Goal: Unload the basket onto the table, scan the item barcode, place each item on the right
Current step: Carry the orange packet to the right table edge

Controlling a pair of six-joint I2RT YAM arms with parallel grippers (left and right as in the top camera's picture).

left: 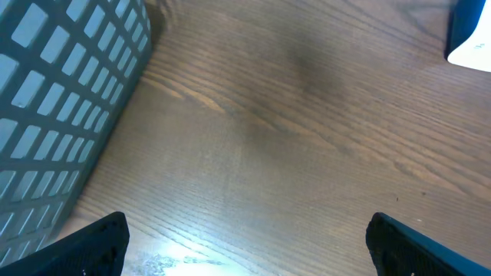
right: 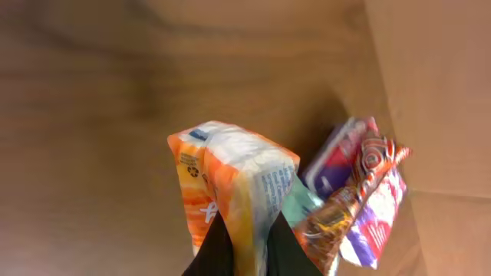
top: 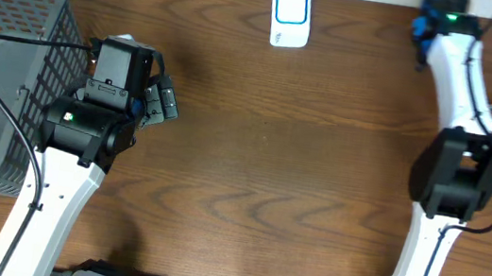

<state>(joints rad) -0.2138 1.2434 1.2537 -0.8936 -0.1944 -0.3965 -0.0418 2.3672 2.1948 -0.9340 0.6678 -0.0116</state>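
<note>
Now, clamped in the closed fingers of the right pincer (right: 247,249): an orange and white packet (right: 230,180), caught by a thin lower edge and reaching away from the fingertips, with the broad printed faces left bare. Probably gripped that way to keep the barcode uncovered, though no barcode legible from here, only small print and a recycling mark on the near face. Lifted clear of the table (top: 318,167). Just off to one side of the fingertips, well below the held packet, a purple and white packet (right: 380,230) with a red swirl-printed wrapper (right: 357,188) lying across it. Likely waiting for later turns, and too far below to be dragged along.

A short way to the left of that pincer, up against the back edge, a white and blue scanner (top: 291,15), face up, presumably set in the middle for reach from either side. Left to do, by the look of it: let go of the packet on the right side of the table, away from the scanner.

Over on the other side, the left pincer (left: 253,257) spread wide and holding nothing, bare wood beneath, a grey mesh basket (left: 54,100) close off to its left. Seemingly parked there, ready to receive a scanned item or drop it in.
</note>
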